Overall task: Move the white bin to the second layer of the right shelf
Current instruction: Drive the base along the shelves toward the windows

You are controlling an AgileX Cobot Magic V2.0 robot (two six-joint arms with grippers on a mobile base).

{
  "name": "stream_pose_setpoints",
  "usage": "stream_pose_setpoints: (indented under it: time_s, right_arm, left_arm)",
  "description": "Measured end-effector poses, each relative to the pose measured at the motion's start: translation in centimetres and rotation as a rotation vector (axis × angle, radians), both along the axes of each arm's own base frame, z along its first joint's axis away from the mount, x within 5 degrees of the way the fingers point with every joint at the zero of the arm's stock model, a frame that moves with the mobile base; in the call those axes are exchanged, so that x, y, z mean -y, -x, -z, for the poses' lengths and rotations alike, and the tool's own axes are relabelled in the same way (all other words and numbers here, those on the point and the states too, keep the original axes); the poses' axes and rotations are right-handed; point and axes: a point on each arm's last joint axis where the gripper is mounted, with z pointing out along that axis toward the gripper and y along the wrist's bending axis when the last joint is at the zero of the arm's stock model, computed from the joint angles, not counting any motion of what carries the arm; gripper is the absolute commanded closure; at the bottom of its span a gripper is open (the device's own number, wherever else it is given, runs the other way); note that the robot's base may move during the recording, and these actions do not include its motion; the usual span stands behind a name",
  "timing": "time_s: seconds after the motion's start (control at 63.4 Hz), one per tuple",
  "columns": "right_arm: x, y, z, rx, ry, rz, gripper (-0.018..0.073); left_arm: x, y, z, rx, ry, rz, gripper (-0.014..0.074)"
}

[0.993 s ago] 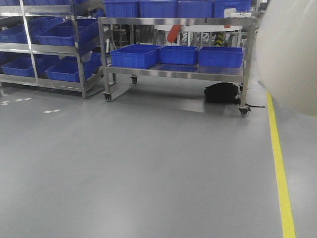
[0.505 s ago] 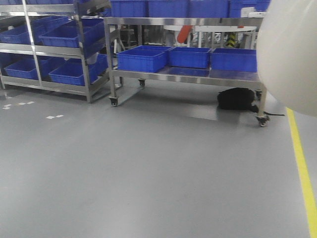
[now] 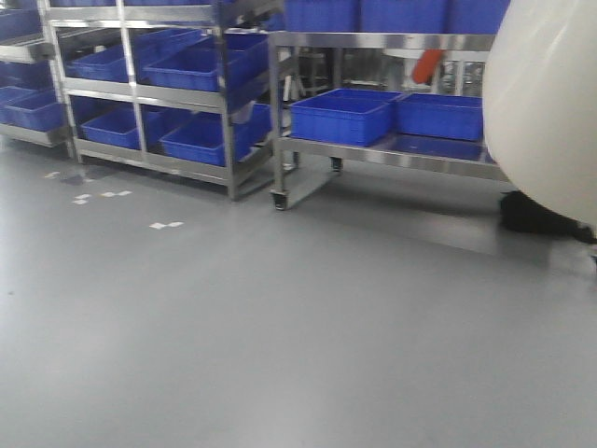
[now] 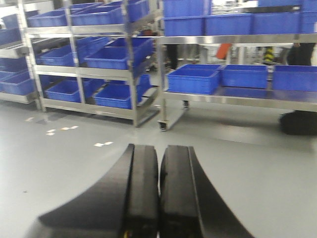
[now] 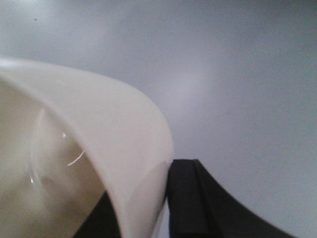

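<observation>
The right tool pinches the rim of the white bin, one finger inside the wall and one outside. The tub hangs at the right edge of the front view, above the grey floor. The left tool is empty, its fingers pressed together. Ahead, steel racks hold blue crates.

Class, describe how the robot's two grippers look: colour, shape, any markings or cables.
The left gripper has two matte black fingers, broad at the base, curving to narrow flat tips. The right gripper shows the same black fingers. No cables visible.
</observation>
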Motion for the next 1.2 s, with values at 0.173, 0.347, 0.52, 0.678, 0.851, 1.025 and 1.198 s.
stream_pose_setpoints:
  time_s: [0.173,0.347,0.52,0.678,0.851,1.025,1.198]
  right_arm:
    - [0.0,0.0,0.0,0.0,0.0,0.0,0.0504]
    - [0.0,0.0,0.0,0.0,0.0,0.0,0.0504]
    - [0.0,0.0,0.0,0.0,0.0,0.0,0.0504]
    - [0.0,0.0,0.0,0.0,0.0,0.0,0.0504]
    - [0.0,0.0,0.0,0.0,0.0,0.0,0.0504]
    - [0.0,0.0,0.0,0.0,0.0,0.0,0.0504]
    - [0.0,0.0,0.0,0.0,0.0,0.0,0.0504]
  left_arm:
    - [0.0,0.0,0.0,0.0,0.0,0.0,0.0512]
    - [0.0,0.0,0.0,0.0,0.0,0.0,0.0512]
    - [0.0,0.0,0.0,0.0,0.0,0.0,0.0512]
    - [0.0,0.0,0.0,0.0,0.0,0.0,0.0512]
    - [0.0,0.0,0.0,0.0,0.0,0.0,0.0512]
    - [0.0,0.0,0.0,0.0,0.0,0.0,0.0512]
    - [0.0,0.0,0.0,0.0,0.0,0.0,0.0512]
